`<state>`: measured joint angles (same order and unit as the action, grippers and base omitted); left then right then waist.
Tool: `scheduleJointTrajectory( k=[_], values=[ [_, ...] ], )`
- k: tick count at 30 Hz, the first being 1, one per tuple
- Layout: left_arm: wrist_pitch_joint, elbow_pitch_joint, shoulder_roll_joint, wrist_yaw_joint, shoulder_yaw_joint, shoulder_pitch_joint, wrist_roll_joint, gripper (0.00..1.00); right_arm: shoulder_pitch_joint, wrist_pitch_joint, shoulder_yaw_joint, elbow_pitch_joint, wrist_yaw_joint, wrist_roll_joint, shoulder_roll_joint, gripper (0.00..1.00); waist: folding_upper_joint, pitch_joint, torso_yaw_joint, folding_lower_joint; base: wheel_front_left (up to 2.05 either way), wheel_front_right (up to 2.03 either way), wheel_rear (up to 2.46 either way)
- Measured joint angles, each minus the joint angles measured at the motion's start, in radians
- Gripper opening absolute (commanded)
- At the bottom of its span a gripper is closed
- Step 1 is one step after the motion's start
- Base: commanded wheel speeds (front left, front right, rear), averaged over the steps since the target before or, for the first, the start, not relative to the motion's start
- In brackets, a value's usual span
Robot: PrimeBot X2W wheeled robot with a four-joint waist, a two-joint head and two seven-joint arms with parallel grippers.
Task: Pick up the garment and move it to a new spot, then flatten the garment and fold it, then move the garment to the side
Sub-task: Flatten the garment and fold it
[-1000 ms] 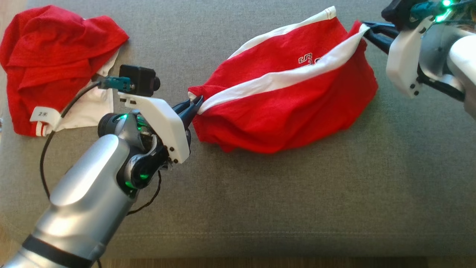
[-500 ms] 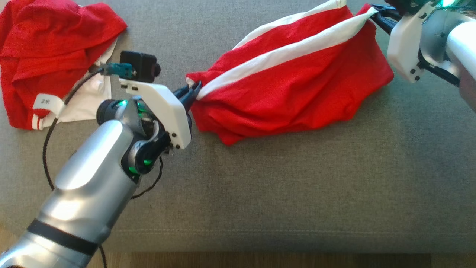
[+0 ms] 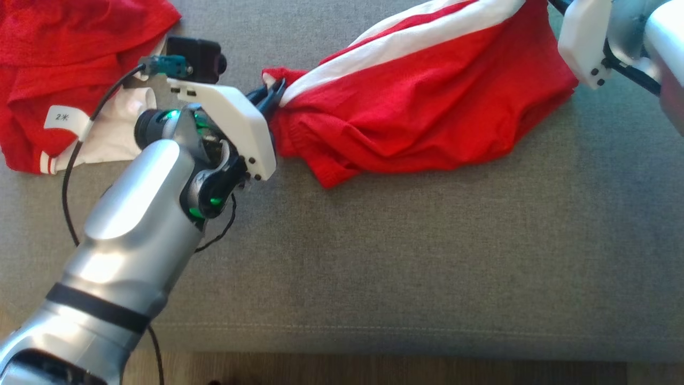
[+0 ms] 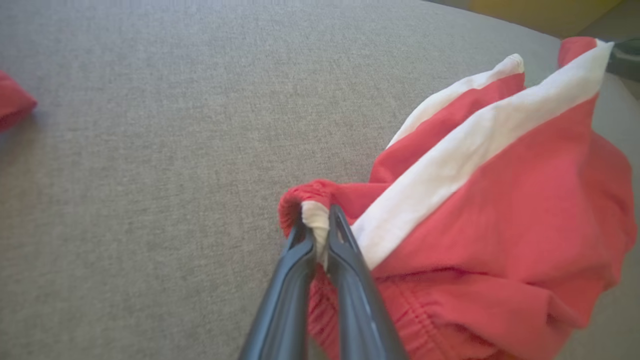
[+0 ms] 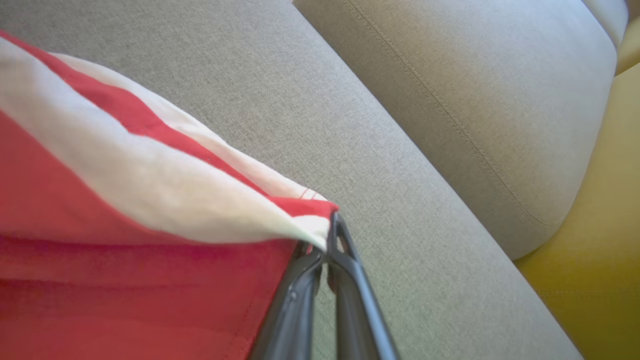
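1. My left pincer is closed almost to nothing. Its two dark fingers nip the white end of the side stripe, where it meets the gathered red waistband of the shorts.
2. My right pincer is fully closed on the opposite end of the same stripe, at the hem corner, by the top right of the head view.
3. I hold both ends of one seam so the white stripe runs taut between my arms. I judge that gives me a straight edge to lay down first when flattening.
4. The shorts hang from that line across the upper middle of the head view. The red body sags below in loose folds, its lower edge apparently resting on the grey sofa seat.
5. A second red garment, bearing a white label, lies crumpled in the upper left corner, just beside my left wrist and apart from the shorts.
6. Beyond my right pincer the sofa's back cushion bounds the seat, so I judge room is short that way.
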<state>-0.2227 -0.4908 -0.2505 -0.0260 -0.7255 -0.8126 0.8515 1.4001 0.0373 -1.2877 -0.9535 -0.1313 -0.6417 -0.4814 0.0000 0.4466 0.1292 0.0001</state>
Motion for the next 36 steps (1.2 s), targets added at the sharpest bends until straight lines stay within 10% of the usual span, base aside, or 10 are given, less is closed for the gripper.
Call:
scheduleJointTrajectory(
  k=[2,3,4,5,20,22,36],
  values=[
    [0.014,-0.013,0.008,0.003,-0.001,-0.013,-0.015,0.03,0.002,0.008,0.000,-0.010,0.000,0.000,0.008,0.00,0.0000,0.008,0.002,0.0000,0.00,0.00,0.00],
    [0.022,-0.022,0.011,0.006,-0.001,-0.020,-0.015,0.21,0.003,0.009,0.000,-0.014,0.000,0.000,0.010,0.00,0.0000,0.013,0.003,0.0000,0.00,0.00,0.00],
    [0.032,-0.031,0.014,0.007,-0.001,-0.027,-0.020,0.81,0.004,0.011,0.000,-0.018,0.000,0.000,0.012,0.00,0.0000,0.016,0.004,0.0000,0.00,0.00,0.00],
    [0.042,-0.039,0.016,0.007,-0.001,-0.033,-0.027,1.00,0.004,0.015,0.000,-0.021,0.000,0.000,0.012,0.00,0.0000,0.019,0.005,0.0000,0.00,0.00,0.00],
    [0.155,-0.125,0.049,0.002,0.015,-0.061,-0.039,1.00,0.025,0.057,0.002,-0.097,0.000,-0.001,0.018,0.00,0.0000,0.039,0.030,0.0000,0.00,0.00,0.00],
    [0.173,-0.131,0.056,-0.001,0.020,-0.065,-0.041,1.00,0.042,0.088,0.015,-0.127,0.000,-0.001,0.028,1.00,0.0000,0.041,0.033,0.0000,0.00,0.00,0.00],
    [0.359,-0.197,0.065,-0.042,0.036,-0.078,-0.087,1.00,0.038,0.127,0.030,-0.246,0.000,-0.012,0.078,1.00,0.0000,-0.009,0.020,0.0000,0.00,0.00,0.00]
  ],
)
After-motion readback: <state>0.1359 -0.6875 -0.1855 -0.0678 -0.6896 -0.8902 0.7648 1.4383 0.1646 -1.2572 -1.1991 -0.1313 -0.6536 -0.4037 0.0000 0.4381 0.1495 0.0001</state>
